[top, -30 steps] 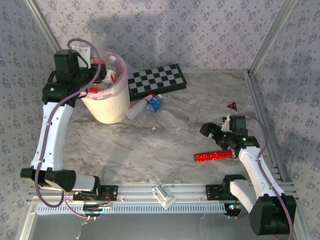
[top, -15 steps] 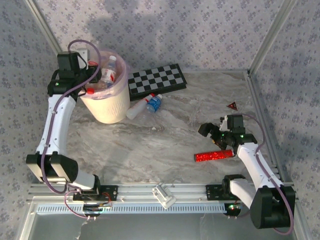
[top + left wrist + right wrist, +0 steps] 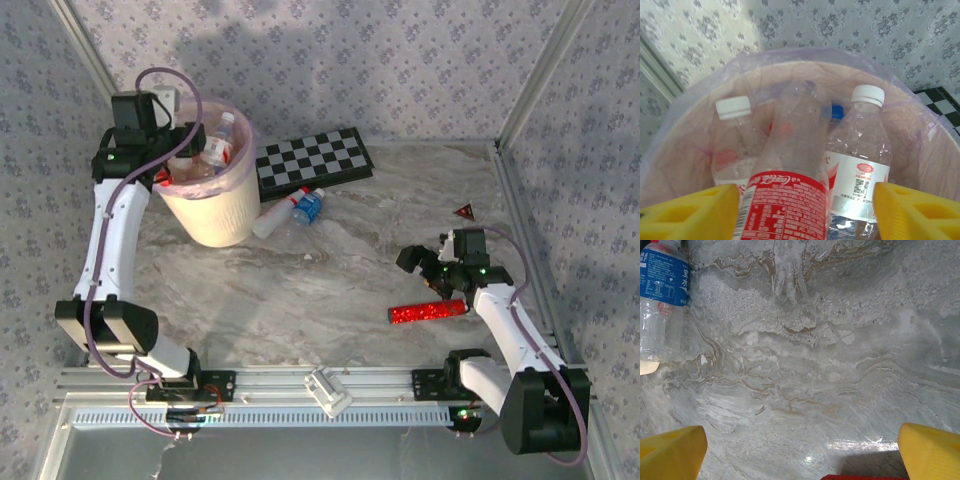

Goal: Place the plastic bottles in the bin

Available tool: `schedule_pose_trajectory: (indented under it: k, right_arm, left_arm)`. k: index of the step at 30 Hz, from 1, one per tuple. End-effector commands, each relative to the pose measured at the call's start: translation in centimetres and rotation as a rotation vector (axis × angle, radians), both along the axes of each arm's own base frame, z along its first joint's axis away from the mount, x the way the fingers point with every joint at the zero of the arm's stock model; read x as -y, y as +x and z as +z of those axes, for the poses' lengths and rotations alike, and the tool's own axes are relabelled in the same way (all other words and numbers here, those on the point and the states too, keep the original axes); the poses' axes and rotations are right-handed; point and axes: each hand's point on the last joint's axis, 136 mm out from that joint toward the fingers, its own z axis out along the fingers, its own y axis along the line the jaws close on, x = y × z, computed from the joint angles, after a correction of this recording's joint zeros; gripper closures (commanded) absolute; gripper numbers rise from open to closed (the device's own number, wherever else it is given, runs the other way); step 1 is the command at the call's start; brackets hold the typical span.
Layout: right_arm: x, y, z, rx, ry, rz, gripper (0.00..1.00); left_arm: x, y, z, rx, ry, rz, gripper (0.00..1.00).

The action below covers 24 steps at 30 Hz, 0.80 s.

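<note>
The cream bin (image 3: pixel 215 215) with a pink liner stands at the back left and holds several plastic bottles (image 3: pixel 220 140). My left gripper (image 3: pixel 185 165) hangs over its mouth. In the left wrist view a red-label bottle (image 3: pixel 790 200) lies between the yellow fingers, leaning into the bin (image 3: pixel 920 115); the jaws of the left gripper (image 3: pixel 805 192) stand open, with a wide gap on the bottle's right. Two white-capped bottles (image 3: pixel 860 150) sit behind it. Two more bottles, one clear (image 3: pixel 275 217) and one blue-labelled (image 3: pixel 309 207), lie on the table beside the bin. My right gripper (image 3: pixel 415 262) hovers open over bare marble.
A checkerboard (image 3: pixel 315 160) lies behind the two loose bottles. A red glittery tube (image 3: pixel 428 312) lies just below the right gripper (image 3: pixel 802 440), its edge (image 3: pixel 865 477) showing in the right wrist view with the blue-labelled bottle (image 3: pixel 660 295). A small red triangle (image 3: pixel 464 211) lies at right.
My left gripper has shifted slightly left over the bin and its jaws have widened off the red-label bottle. The right arm has hardly moved.
</note>
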Motion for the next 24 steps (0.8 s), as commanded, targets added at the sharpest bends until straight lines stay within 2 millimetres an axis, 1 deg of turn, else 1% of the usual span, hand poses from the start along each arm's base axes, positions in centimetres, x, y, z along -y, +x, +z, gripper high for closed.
schedule_pose_trajectory:
  k: [1,2,4,5,7,9,12,13,16,19,24]
  right_arm:
    - [-0.1,0.2,0.5,0.026,-0.01,0.015,0.0]
    - [-0.1,0.2,0.4,0.024,-0.011,0.014,0.0]
    - [-0.1,0.1,0.4,0.023,-0.013,0.017,0.0]
    - [-0.1,0.1,0.4,0.022,-0.013,0.017,0.0]
    - [0.0,0.1,0.4,0.025,-0.016,0.016,0.0]
    - [0.0,0.1,0.4,0.026,-0.019,0.013,0.0]
    - [0.0,0.0,0.4,0.026,-0.018,0.013,0.0]
    - [0.0,0.0,0.4,0.025,-0.018,0.013,0.0]
    - [0.0,0.0,0.3,0.024,-0.016,0.015,0.0]
    - [-0.1,0.1,0.3,0.024,-0.01,0.015,0.0]
    - [-0.4,0.2,0.3,0.026,-0.004,0.015,0.0]
  left_arm:
    - [-0.6,0.2,-0.2,-0.026,0.025,0.014,0.4]
    - [-0.6,0.4,-0.7,-0.042,0.025,0.018,0.44]
    - [-0.9,0.7,-2.2,-0.077,0.029,0.033,0.56]
    - [-0.9,0.9,-2.8,-0.09,0.027,0.038,0.59]
    - [-0.8,1.1,-4.6,-0.13,0.018,0.039,0.68]
    - [-0.7,1.2,-6.3,-0.161,0.003,0.041,0.73]
    - [-0.6,0.9,-9.5,-0.226,-0.013,0.045,0.78]
    - [-0.4,1.1,-10.0,-0.221,-0.026,0.044,0.79]
    - [0.0,0.9,-12.4,-0.256,-0.055,0.034,0.8]
    - [0.5,0.8,-14.0,-0.285,-0.083,0.022,0.81]
    - [1.8,0.6,-15.2,-0.314,-0.136,-0.018,0.81]
